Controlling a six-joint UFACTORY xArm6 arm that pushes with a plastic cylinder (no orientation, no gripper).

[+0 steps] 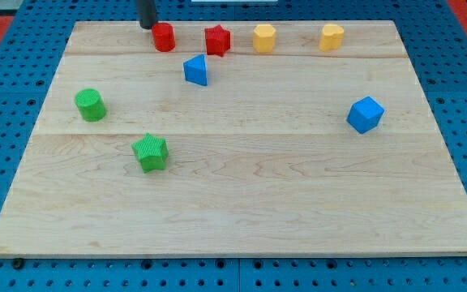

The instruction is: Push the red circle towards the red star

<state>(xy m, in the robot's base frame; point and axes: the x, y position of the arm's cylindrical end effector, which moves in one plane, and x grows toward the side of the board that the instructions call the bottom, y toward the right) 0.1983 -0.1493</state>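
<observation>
The red circle (163, 37) stands near the board's top edge, left of centre. The red star (217, 40) stands to its right with a gap of about one block width between them. My tip (147, 26) is the lower end of the dark rod that comes in from the view's top. It sits just left of the red circle and slightly above it, very close to it or touching it.
A blue wedge-like block (195, 70) lies below the gap between the red blocks. Two yellow blocks (264, 38) (332, 36) stand right of the star. A green cylinder (90, 105), a green star (151, 152) and a blue cube (366, 114) lie elsewhere on the wooden board (242, 203).
</observation>
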